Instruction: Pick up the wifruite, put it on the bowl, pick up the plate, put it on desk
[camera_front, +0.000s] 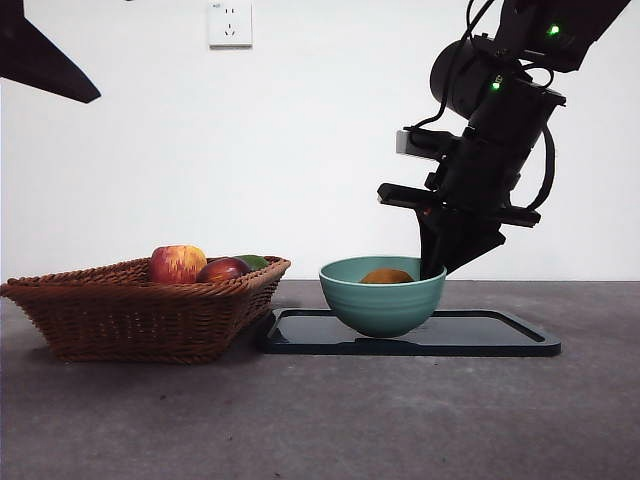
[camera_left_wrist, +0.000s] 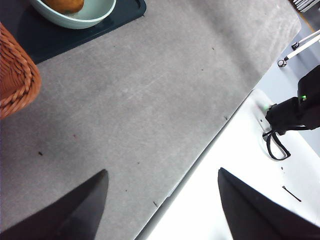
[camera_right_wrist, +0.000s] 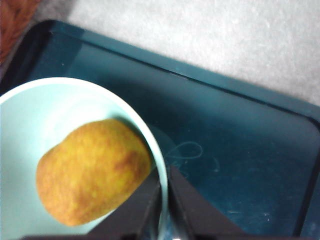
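Fingers of right gripper (camera_right_wrist: 165, 200) pinch bowl (camera_right_wrist: 145, 135) rim — wifruite (camera_right_wrist: 92, 172) inside.

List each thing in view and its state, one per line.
Oval brownish-orange fruit: lying inside the bowl.
Deep teal-green ribbed bowl: upright on the tray, right tool clamped on its rim.
Dark flat rectangular tray: flat on the desk.
Brown wicker basket: upright, holding fruit.
Right tool: shut on the bowl's rim.
Left tool: open, raised over the grey desk.
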